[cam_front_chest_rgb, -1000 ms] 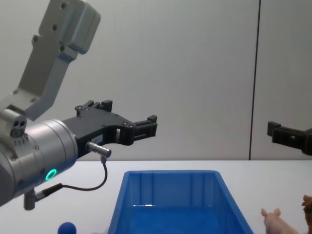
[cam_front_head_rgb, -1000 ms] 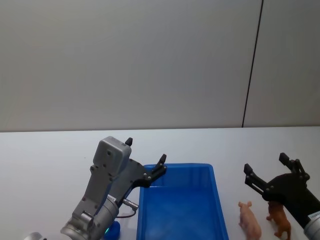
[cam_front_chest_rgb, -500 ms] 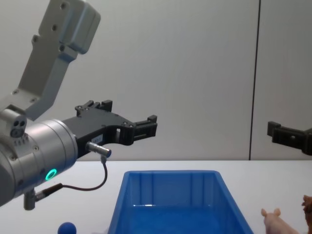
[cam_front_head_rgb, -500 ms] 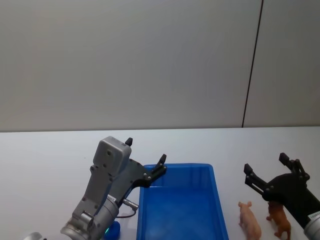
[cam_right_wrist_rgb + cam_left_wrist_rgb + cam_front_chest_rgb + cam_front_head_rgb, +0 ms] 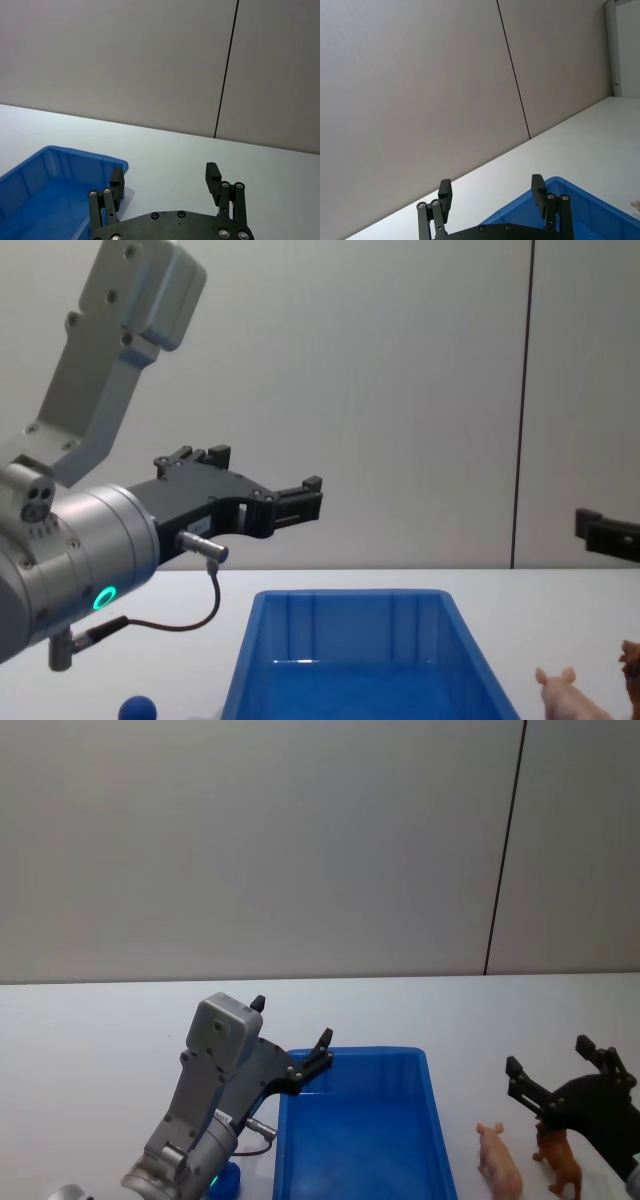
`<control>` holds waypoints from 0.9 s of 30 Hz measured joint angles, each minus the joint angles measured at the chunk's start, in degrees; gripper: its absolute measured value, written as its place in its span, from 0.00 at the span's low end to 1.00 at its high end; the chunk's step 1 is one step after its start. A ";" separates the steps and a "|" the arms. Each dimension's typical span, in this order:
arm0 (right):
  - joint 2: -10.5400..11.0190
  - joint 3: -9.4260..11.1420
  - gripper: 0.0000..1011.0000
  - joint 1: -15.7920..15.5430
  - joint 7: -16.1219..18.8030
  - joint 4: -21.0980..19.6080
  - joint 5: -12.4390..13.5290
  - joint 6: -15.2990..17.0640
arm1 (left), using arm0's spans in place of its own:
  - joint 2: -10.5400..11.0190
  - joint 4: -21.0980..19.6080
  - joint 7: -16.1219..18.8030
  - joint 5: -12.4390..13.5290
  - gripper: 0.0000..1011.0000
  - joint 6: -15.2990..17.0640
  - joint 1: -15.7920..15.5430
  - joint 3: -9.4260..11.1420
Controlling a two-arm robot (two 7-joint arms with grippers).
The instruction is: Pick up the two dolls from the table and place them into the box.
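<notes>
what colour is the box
Bright blue; the box shows best in the head view.

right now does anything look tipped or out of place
Nothing stands out. The pink pig and brown toy animal stand upright on the table right of the box. The right gripper hovers open above them, the left gripper open by the box.

Light bright, even, diffuse. Wall (image 5: 300, 840) evenly grey. Worktop (image 5: 80, 1020) flat white, shadows faint and soft-edged. Pale sheen along the inner floor of the box (image 5: 350, 625). Green ring (image 5: 103, 597) glows on left arm (image 5: 90, 550).
</notes>
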 joint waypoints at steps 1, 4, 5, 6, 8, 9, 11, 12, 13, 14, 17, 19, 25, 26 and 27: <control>0.25 0.21 0.99 -0.07 -0.13 0.00 0.10 0.56 | 0.00 0.00 0.00 0.00 0.99 0.00 0.00 0.00; 0.68 0.62 0.99 -0.21 -0.41 -0.01 0.24 1.72 | 0.00 0.00 0.00 0.00 0.99 0.00 0.00 0.00; 0.79 0.72 0.99 -0.22 -0.46 -0.01 0.28 2.13 | 0.00 0.00 0.00 0.00 0.99 0.00 0.00 0.00; 0.89 0.81 0.99 -0.25 -0.53 -0.01 0.31 2.43 | 0.00 0.00 0.00 0.00 0.99 0.00 0.00 0.00; 1.20 1.09 0.99 -0.33 -0.62 0.06 0.40 3.39 | 0.00 0.00 0.00 0.00 0.99 0.00 0.00 0.00; 1.29 1.16 0.99 -0.35 -0.64 0.10 0.43 3.73 | 0.00 0.00 0.00 0.00 0.99 0.00 0.00 0.00; 1.49 1.34 0.99 -0.38 -0.67 0.22 0.51 4.51 | 0.00 0.00 0.00 0.00 0.99 0.00 0.00 0.00; 1.64 1.46 0.99 -0.40 -0.69 0.35 0.55 5.13 | 0.00 0.00 0.00 0.00 0.99 0.00 0.00 0.00; 1.70 1.52 0.99 -0.41 -0.69 0.42 0.57 5.44 | 0.00 0.00 0.00 0.00 0.99 0.00 0.00 0.00; 1.78 1.59 0.99 -0.41 -0.69 0.54 0.60 5.89 | 0.00 0.00 0.00 0.00 0.99 0.00 0.00 0.00; 1.98 1.79 0.99 -0.40 -0.65 1.08 0.65 7.54 | 0.00 0.00 0.00 0.00 0.99 0.00 0.00 0.00; 2.00 1.82 0.99 -0.38 -0.63 1.20 0.65 7.85 | 0.00 0.00 0.00 0.00 0.99 0.00 0.00 0.00; 1.98 1.84 0.99 -0.08 -0.09 2.64 0.53 10.40 | 0.00 0.00 0.00 0.00 0.99 0.00 0.00 0.00; 1.95 1.83 0.99 -0.04 0.03 2.80 0.46 10.72 | 0.00 0.00 0.00 0.00 0.99 0.00 0.00 0.00; 1.91 1.80 0.99 0.02 0.12 3.02 0.39 10.97 | 0.00 0.00 0.00 0.00 0.99 0.00 0.00 0.00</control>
